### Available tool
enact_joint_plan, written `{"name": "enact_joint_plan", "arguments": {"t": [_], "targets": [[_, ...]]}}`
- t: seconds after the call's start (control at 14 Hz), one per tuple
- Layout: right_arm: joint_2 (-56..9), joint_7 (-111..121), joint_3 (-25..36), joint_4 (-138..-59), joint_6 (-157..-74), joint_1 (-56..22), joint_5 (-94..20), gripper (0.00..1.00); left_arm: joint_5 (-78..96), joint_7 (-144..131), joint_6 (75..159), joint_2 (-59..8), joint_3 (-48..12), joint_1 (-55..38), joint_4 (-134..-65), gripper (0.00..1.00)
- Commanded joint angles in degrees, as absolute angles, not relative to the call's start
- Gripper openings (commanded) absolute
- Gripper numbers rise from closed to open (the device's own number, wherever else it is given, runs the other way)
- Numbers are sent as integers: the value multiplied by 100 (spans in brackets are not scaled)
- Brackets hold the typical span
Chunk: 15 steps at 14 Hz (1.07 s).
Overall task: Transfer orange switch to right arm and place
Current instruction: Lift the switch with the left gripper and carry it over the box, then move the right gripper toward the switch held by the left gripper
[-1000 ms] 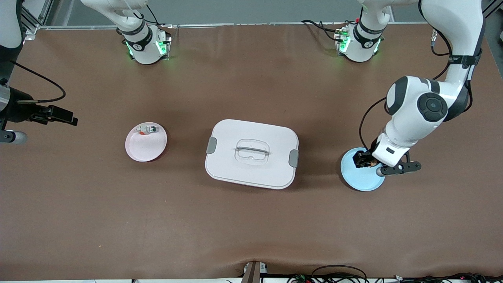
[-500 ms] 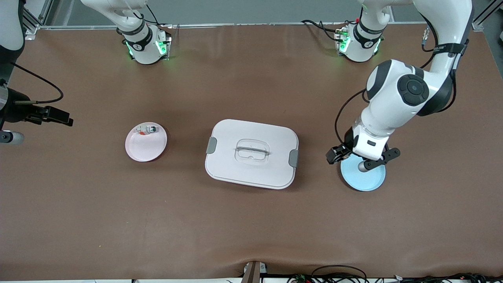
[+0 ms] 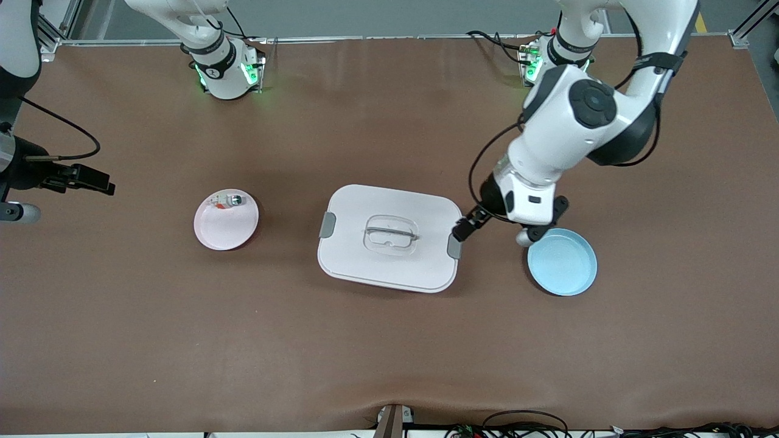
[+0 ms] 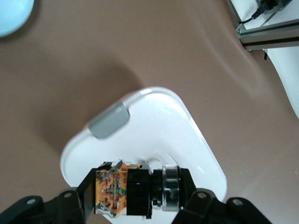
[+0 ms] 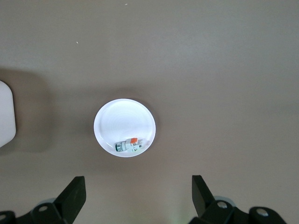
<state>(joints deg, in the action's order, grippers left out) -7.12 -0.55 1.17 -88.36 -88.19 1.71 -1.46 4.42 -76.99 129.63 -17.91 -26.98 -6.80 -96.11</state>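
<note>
My left gripper (image 3: 464,230) is shut on the orange switch (image 4: 133,192). The switch lies crosswise between the fingers, showing an orange-tan block, a black body and a metal ring. The gripper holds it in the air over the edge of the white lidded box (image 3: 389,267), by the grey latch (image 3: 454,245) at the left arm's end. The box also shows below the switch in the left wrist view (image 4: 154,121). My right gripper (image 3: 100,182) is open and empty, up over the table at the right arm's end; in the right wrist view (image 5: 138,200) nothing is between its fingers.
An empty blue plate (image 3: 563,263) lies beside the box toward the left arm's end. A pink plate (image 3: 226,228) toward the right arm's end holds a whitish clear part with a green end (image 3: 230,201), also in the right wrist view (image 5: 127,145).
My left gripper has risen from the blue plate with the switch and moved toward the box, leaving the plate empty. The right arm has hardly moved.
</note>
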Motion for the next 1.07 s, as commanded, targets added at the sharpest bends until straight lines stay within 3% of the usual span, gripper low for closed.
{"name": "enact_joint_plan", "arguments": {"t": [0.0, 0.43, 1.0], "targets": [[-659, -9, 88, -8850, -8789, 150, -193, 100, 527, -8662, 12814, -2047, -2707, -1009, -9089, 0], [-616, -97, 97, -9025, -8911, 123, -1771, 100, 510, -10843, 12814, -2610, -2707, -1801, -8271, 0], [210, -44, 88, -11116, -11028, -851, -4769, 100, 817, -12137, 12814, -2769, -2707, -2232, -7946, 0]]}}
